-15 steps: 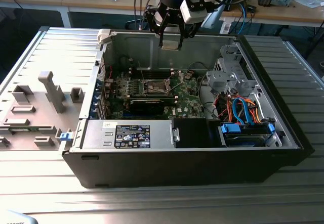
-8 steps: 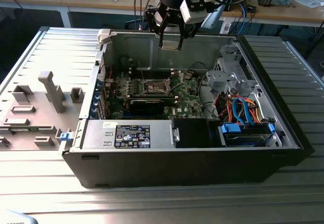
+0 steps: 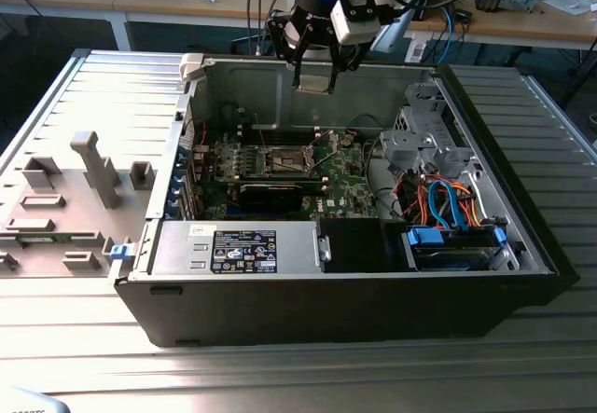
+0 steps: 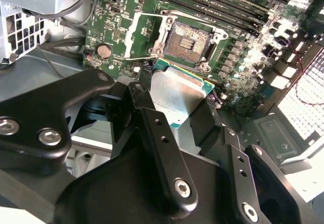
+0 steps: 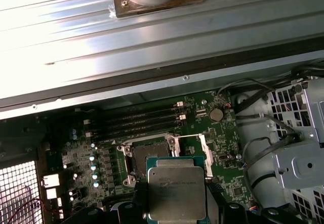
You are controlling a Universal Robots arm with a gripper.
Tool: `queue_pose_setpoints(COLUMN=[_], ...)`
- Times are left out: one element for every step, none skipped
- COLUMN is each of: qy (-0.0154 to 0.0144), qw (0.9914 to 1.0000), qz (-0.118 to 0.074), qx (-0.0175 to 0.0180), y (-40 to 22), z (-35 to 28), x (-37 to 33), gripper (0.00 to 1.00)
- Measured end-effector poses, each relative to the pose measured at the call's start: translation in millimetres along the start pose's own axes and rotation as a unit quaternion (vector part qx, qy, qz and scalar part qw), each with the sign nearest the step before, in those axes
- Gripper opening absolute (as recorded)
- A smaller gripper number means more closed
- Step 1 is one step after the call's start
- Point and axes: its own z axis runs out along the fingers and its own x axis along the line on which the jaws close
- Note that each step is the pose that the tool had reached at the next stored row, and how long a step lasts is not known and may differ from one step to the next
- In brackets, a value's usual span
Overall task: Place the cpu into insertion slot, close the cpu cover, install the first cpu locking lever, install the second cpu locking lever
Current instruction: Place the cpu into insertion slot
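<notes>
A: Where is the cpu?

B: Clamped in the gripper — the fingers pinch two opposite edges of the chip. In the exterior view it hangs over the open computer case, at twelve o'clock from the insertion slot and well apart from the green motherboard.

A: And the socket itself?

B: In both wrist views its dark contact field is exposed. The cpu cover stands swung up at one edge of it.

A: Any writing you can read?

B: The chip's silvery top carries several lines of print in the first wrist view, but they are too small to make out. In the exterior view a black label with white print sits on the power supply, at six o'clock from the slot — I can't read that either.

A: What else is in there?

B: Blue and orange cables lie at about three o'clock from the slot, inside the case. The case itself rests on a ribbed metal surface.
</notes>
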Motion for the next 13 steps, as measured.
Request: queue_pose_setpoints(qy=[0.0000,-0.0001,-0.0001,-0.0002,-0.0002,-0.0002,-0.0003,-0.0003,-0.0004,-0.0004,-0.0004,-0.0005,-0.0005], qw=[1.00000,1.00000,1.00000,1.00000,0.99999,0.99999,0.99999,0.99999,0.99998,0.99998,0.99997,0.99997,0.99996], qz=[0.001,0.001,0.002,0.003,0.003,0.004,0.005,0.005,0.006,0.007,0.007,0.008,0.008], qx=[0.0000,0.0000,0.0000,-0.0001,0.0000,-0.0001,-0.0001,-0.0001,-0.0001,-0.0001,-0.0001,-0.0001,-0.0001], y=[0.0,0.0,0.0,0.0,0.0,0.0,0.0,0.0,0.0,0.0,0.0,0.0,-0.1], z=[0.1,0.1,0.2,0.3,0.3,0.4,0.5,0.5,0.6,0.6,0.7,0.8,0.8], x=[0.0,0.0,0.0,0.0,0.0,0.0,0.0,0.0,0.0,0.0,0.0,0.0,0.0], gripper=[0.55,0.55,0.55,0.55,0.55,0.55,0.55,0.55,0.55,0.55,0.55,0.55,0.55])
